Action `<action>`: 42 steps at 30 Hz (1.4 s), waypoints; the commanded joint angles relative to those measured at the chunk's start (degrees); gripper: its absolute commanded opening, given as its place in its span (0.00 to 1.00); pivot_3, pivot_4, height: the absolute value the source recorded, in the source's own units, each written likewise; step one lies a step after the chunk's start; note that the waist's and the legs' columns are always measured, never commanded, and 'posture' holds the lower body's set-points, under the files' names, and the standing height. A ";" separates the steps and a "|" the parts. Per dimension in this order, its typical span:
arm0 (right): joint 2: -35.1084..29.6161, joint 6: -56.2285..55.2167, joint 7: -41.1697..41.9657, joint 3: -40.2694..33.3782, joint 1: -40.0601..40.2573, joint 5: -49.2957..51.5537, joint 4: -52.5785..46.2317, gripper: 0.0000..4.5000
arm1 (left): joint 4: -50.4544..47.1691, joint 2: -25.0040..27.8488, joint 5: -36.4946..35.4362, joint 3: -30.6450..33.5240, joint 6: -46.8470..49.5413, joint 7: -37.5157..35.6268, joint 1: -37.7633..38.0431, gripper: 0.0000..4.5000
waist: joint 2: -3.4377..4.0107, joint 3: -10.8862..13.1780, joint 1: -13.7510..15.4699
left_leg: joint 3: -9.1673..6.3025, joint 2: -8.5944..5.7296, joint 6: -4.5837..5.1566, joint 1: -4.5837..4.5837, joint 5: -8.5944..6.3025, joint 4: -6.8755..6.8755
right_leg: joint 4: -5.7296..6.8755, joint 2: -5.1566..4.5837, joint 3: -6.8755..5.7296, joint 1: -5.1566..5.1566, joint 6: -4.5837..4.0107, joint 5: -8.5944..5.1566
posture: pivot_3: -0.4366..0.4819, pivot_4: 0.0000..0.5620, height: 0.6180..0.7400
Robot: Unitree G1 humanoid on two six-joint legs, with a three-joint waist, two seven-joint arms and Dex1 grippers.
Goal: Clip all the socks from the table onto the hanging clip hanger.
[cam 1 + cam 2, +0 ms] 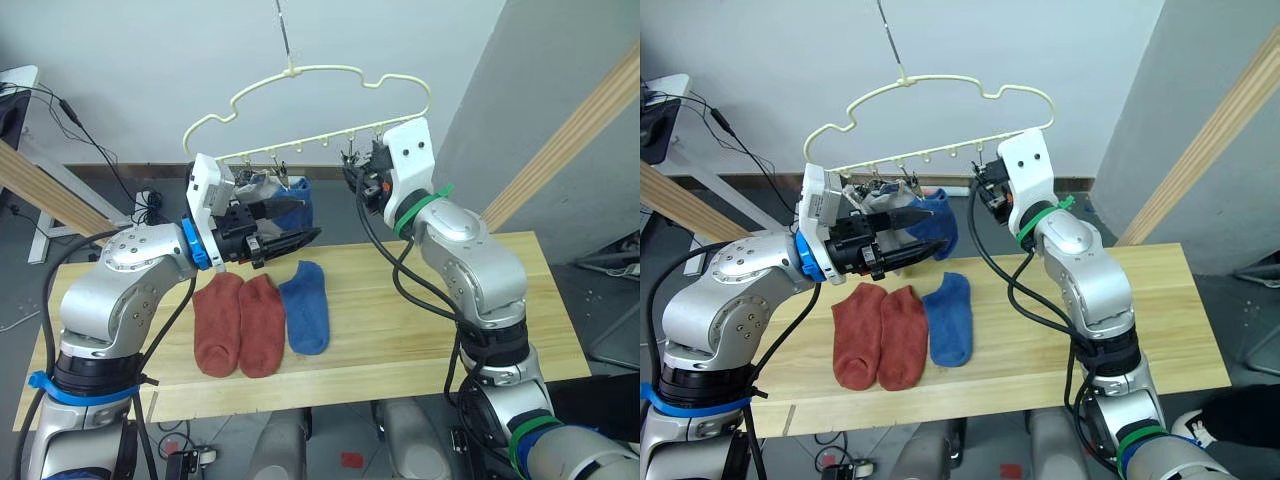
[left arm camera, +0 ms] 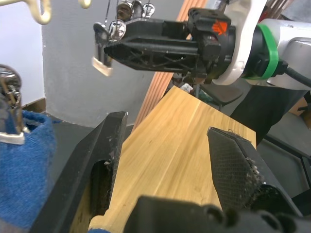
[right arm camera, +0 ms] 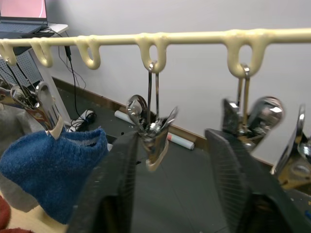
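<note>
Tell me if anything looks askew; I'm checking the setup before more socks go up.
The clip hanger hangs tilted, its left end lower, where a blue sock is clipped. The three socks on the table lie flat and tidy.

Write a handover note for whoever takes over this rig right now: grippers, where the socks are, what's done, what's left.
Left gripper: open, empty, raised over the table beside the hung socks.
Right gripper: open, at a free metal clip on the clip hanger, fingers on either side of it.
Done: one blue sock is clipped on; grey fabric hangs beside it, count unclear.
Left: two rust-red socks and one blue sock lie flat, side by side, on the table.
</note>
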 commanded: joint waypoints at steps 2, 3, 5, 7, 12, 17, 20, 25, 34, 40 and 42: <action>0.42 -0.13 0.03 0.12 -0.61 0.82 -2.87 0.46 | -1.22 0.08 -0.07 0.41 -0.84 -0.59 -0.46 0.66 | 0.00 0.00 -0.01 | 0.02 0.02 0.00 0.00 0.00 0.06 | 0.05 0.00 0.00 -0.02 -0.03 0.02 | 0.40 0.58 1.00; 0.52 -0.15 0.04 0.19 -0.79 0.87 -2.80 0.46 | -1.22 0.10 -0.06 0.40 -0.85 -0.59 -0.45 0.66 | 0.00 0.00 -0.01 | 0.02 0.02 0.00 0.00 0.00 0.09 | 0.06 0.00 0.00 -0.03 -0.05 0.03 | 0.40 0.58 1.00; 0.78 -0.34 0.03 0.36 -1.21 0.93 -2.49 0.46 | -1.24 0.12 -0.07 0.41 -0.83 -0.56 -0.44 0.66 | 0.00 0.00 0.00 | 0.02 0.02 0.00 -0.01 0.00 0.15 | 0.09 0.01 0.01 -0.03 -0.05 0.03 | 0.40 0.58 1.00; 1.09 -0.76 -0.02 0.50 -1.65 0.88 -1.82 0.46 | -1.21 0.06 -0.05 0.35 -0.88 -0.56 -0.41 0.66 | 0.00 0.00 -0.01 | 0.02 0.02 0.00 -0.03 0.00 0.22 | 0.10 0.01 0.01 -0.03 -0.06 0.03 | 0.39 0.58 1.00; 2.18 -2.13 -0.17 0.80 -3.36 0.69 0.62 0.46 | -1.19 0.02 -0.08 0.33 -0.91 -0.58 -0.40 0.66 | 0.00 0.00 0.00 | 0.00 0.01 0.00 -0.05 0.00 0.27 | 0.11 0.01 0.00 -0.03 -0.06 0.04 | 0.39 0.58 1.00; 3.60 -3.97 -0.23 1.16 -4.89 0.55 3.12 0.46 | -1.34 -0.02 -0.07 0.29 -0.88 -0.45 -0.28 0.66 | 0.00 0.00 0.01 | 0.00 0.01 0.00 -0.06 0.00 0.29 | 0.13 0.01 0.00 -0.04 -0.07 0.05 | 0.40 0.58 1.00; 3.97 -4.78 -0.21 1.29 -5.13 0.36 4.03 0.46 | -1.47 0.00 -0.09 0.33 -0.85 -0.38 -0.16 0.66 | 0.00 0.00 0.01 | 0.00 0.01 0.00 -0.07 0.00 0.30 | 0.13 0.01 0.00 -0.05 -0.07 0.05 | 0.40 0.57 1.00; 4.13 -5.64 -0.22 1.44 -5.33 0.42 4.97 0.46 | -1.44 0.05 -0.02 0.44 -0.91 -0.32 0.02 0.66 | 0.00 0.00 0.02 | -0.01 0.01 0.00 -0.09 0.00 0.31 | 0.13 0.01 -0.01 -0.06 -0.07 0.05 | 0.40 0.58 1.00; 4.66 -6.28 -0.95 0.61 -5.45 0.75 5.68 0.38 | -1.48 -0.51 0.11 0.07 -1.12 -0.14 0.43 0.66 | 0.00 0.00 0.02 | 0.00 0.01 0.00 -0.10 0.00 0.31 | 0.13 0.01 0.00 -0.08 -0.07 0.05 | 0.40 0.59 1.00; 4.94 -6.31 -1.50 -0.22 -5.68 1.33 5.83 0.07 | -2.32 -2.45 1.41 -0.23 -3.54 0.81 0.71 0.66 | 0.00 0.00 0.06 | -0.01 0.01 0.00 -0.11 0.00 0.31 | 0.13 0.01 0.00 -0.09 -0.07 0.05 | 0.40 0.59 1.00; 4.99 -6.26 -1.48 -0.49 -5.73 1.47 5.91 0.00 | -2.91 -3.23 1.30 0.00 -3.81 1.31 0.74 0.66 | 0.00 0.00 0.06 | -0.01 0.01 0.00 -0.12 0.00 0.33 | 0.13 0.01 0.00 -0.09 -0.07 0.05 | 0.40 0.59 1.00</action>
